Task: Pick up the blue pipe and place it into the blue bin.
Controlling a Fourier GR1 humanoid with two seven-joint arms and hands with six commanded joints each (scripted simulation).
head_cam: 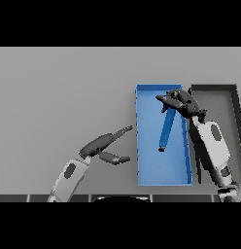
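A long blue pipe [166, 130] hangs tilted over the blue bin [146, 165], its lower end pointing toward the bin's middle. My right hand [179, 100] is shut on the pipe's upper end, above the bin's far right part. My left hand [104, 146] rests open on the table just left of the bin, fingers straight and thumb spread, holding nothing.
A dark grey bin [234, 104] stands directly to the right of the blue bin, partly covered by my right forearm [213, 146]. Bare grey table stretches to the left and back.
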